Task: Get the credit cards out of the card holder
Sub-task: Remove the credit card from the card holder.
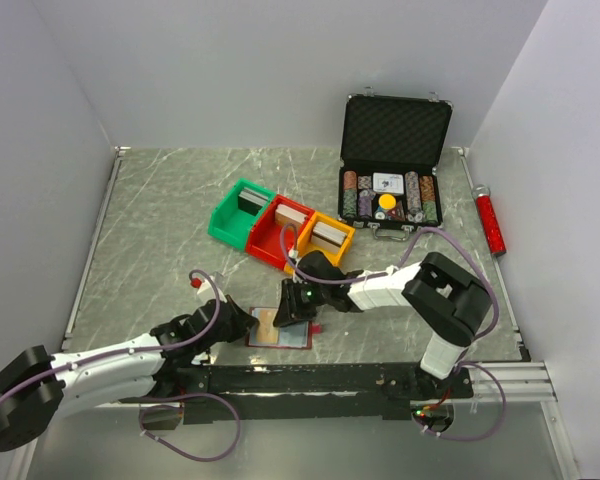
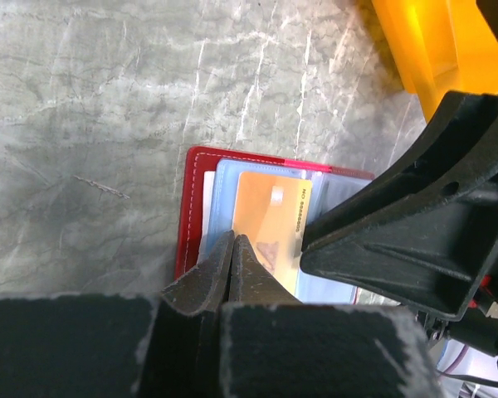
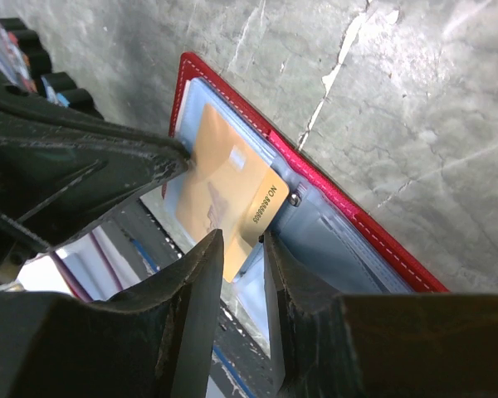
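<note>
Left claw [image 2: 232, 249] first: fingers pressed tight together, tips down at the edge of the orange card [image 2: 270, 215]. That card lies face up on the pale blue sleeve of the red wallet [image 2: 195, 199], which I see spread open flat on the grey table [image 2: 100, 116], close to its front edge. Right claw [image 3: 242, 249]: fingers a narrow gap apart, the card's corner between them. Not gripping it.
</note>
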`<action>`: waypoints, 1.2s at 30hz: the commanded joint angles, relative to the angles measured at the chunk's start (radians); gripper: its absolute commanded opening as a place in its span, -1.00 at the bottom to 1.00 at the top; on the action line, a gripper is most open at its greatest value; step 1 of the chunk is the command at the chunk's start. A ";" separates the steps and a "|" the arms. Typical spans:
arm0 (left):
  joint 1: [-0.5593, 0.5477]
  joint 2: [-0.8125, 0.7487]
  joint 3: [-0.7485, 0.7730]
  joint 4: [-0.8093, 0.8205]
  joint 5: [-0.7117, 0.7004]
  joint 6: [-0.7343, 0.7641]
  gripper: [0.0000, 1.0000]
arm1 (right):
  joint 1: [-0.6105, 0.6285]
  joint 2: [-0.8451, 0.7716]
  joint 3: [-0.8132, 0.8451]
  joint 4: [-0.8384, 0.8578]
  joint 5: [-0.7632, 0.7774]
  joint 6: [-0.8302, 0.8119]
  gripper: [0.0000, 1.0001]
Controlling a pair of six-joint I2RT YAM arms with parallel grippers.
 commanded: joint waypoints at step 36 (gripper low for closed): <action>-0.005 0.024 -0.026 -0.063 -0.010 -0.053 -0.99 | -0.026 -0.006 -0.017 0.102 0.002 0.087 -0.44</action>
